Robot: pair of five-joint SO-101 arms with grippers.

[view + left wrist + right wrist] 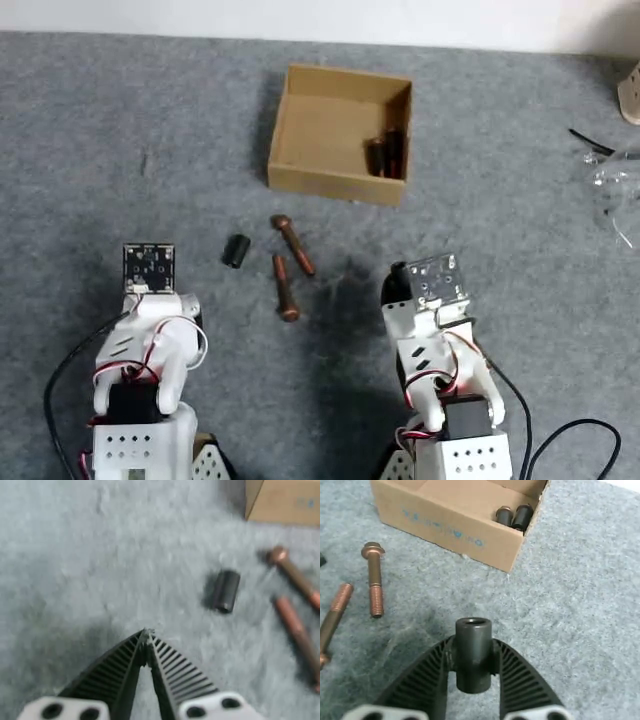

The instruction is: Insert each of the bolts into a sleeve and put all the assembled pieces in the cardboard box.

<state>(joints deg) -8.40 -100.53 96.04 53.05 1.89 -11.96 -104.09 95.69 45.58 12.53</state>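
Right gripper (473, 647) is pinching sleeve (473, 630); left gripper (146, 639) is holding nothing, tips pressed together. Bolts (293, 245) looking stiff, rollable: I'd be grabbing mid-shank.

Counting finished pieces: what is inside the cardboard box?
The cardboard box holds two dark sleeves, side by side in a corner. The box wall hides their lower ends. Whether bolts fill them is unclear.
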